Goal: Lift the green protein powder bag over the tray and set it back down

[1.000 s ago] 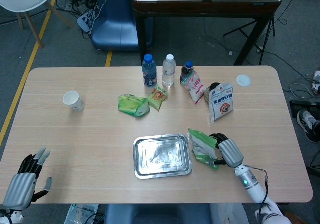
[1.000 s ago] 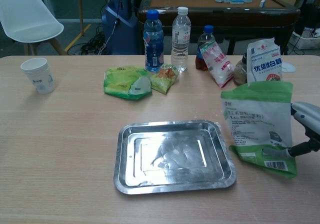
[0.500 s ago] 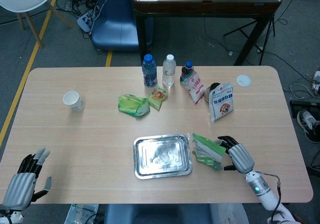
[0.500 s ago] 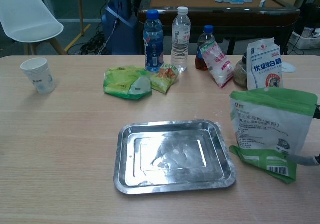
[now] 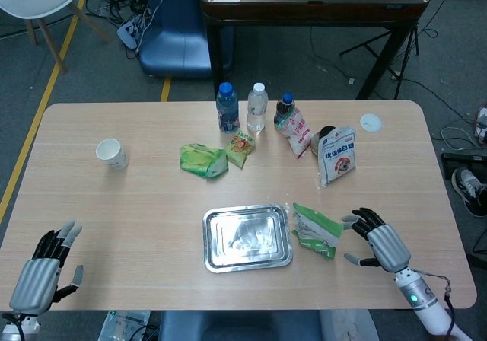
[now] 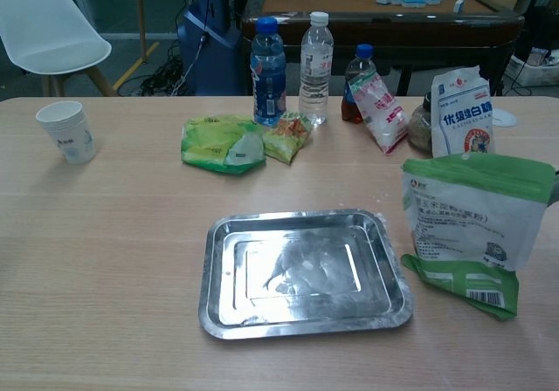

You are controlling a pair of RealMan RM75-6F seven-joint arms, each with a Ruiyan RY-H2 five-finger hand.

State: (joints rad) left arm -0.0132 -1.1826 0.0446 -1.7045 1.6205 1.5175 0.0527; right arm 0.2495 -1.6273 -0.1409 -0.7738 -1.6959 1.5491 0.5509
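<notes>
The green and white protein powder bag (image 5: 313,229) (image 6: 474,226) stands on the table just right of the metal tray (image 5: 211,261) (image 6: 301,324), with nothing holding it. My right hand (image 5: 378,243) is open to the right of the bag, fingers spread and a small gap between them and the bag; the chest view shows just a bit of it at the right edge. My left hand (image 5: 46,274) is held open above the table's front left corner, far from the tray.
Behind the tray lie a green snack bag (image 5: 202,159) and a small orange-green packet (image 5: 240,148). Three bottles (image 5: 257,108) stand at the back, with a white pouch (image 5: 337,155) at the right and a paper cup (image 5: 112,154) at the left.
My right hand has let go of the bag and drawn back to the right and toward the front edge, almost leaving the chest view. The bag now stands free. The left hand barely shifted.
</notes>
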